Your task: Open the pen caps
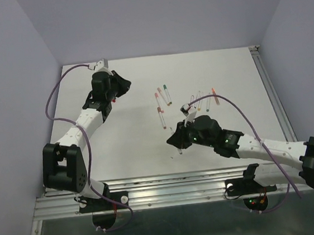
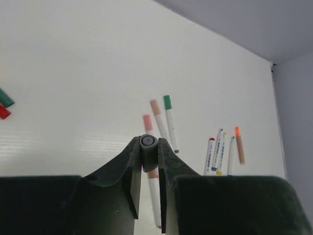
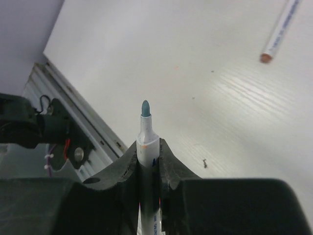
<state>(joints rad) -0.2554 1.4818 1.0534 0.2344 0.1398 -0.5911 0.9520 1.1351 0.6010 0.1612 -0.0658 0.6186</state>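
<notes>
**Cap removal: pen and cap parted.**

Far left, on the white table (image 1: 131,142): a green cap (image 2: 6,98) and a red cap (image 2: 2,113) lie loose side by side, both cut by the frame edge.

Left gripper (image 2: 148,155): closed on a short grey-blue cap (image 2: 147,142), held end-on between the finger ends and clear of the table.

Centre: three capped pens lie near one another; these are the pink-capped pen (image 2: 148,123), the peach-capped pen (image 2: 159,122) and the green-capped pen (image 2: 171,128). Further right is a close row of pens (image 2: 218,155), with an orange-ended pen (image 2: 239,147) just beside it.

Right gripper (image 3: 148,149): clamped on the white barrel of the uncapped pen (image 3: 146,137); its bluish tip (image 3: 145,108) is bare and points away from the near rail (image 3: 73,115). A fourth pen (image 3: 281,30) lies close to the centre three.

Judged step: the cap is off, so each arm has its piece to set down.
- Lower the cap beside the two loose caps before the fingers part, so that it neither bounces nor rolls.
- Lay the open pen flat and low on bare table, apart from the capped pens; done and undone stay sorted, and the wet tip marks nothing.

Obstacles: the centre pens lie between the two arms; the right arm's purple cable (image 1: 241,112) arches close to the right-hand row and might drag it.
</notes>
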